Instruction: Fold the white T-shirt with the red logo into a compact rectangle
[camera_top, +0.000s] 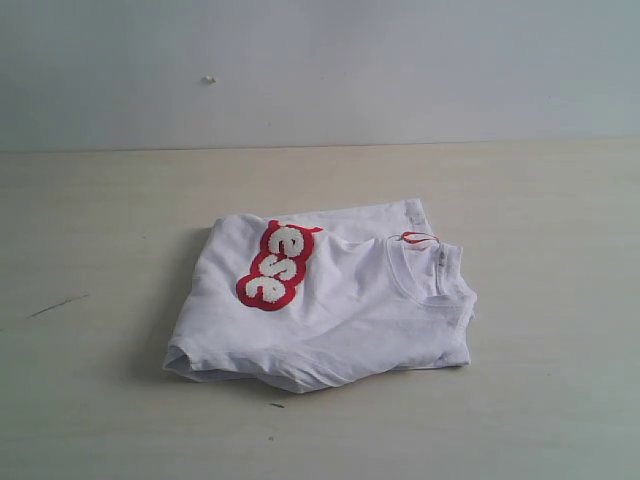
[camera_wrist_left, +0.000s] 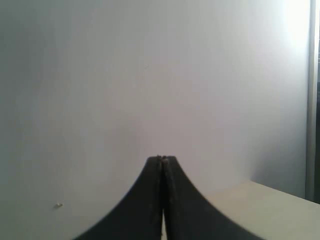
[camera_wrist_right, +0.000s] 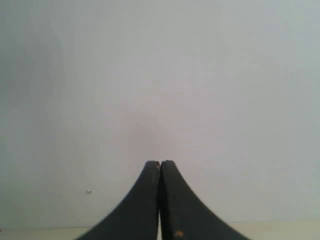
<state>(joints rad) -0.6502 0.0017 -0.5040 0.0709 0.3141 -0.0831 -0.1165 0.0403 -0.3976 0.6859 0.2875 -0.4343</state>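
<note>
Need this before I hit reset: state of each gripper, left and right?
Left gripper: closed, holding nothing, facing the wall.
Right gripper: closed, holding nothing, facing the wall.

White T-shirt (camera_top: 340, 310); red-and-white logo (camera_top: 272, 267); beige table (camera_top: 90, 400).

This is looking like a robotics lab bench: a plain, smooth, pale beige tabletop (camera_top: 100, 400) is running back to a blank grey-white wall (camera_top: 400, 70). The black left gripper (camera_wrist_left: 161, 159) and black right gripper (camera_wrist_right: 159, 163) are facing that bare wall, fingertips pressed together.
</note>
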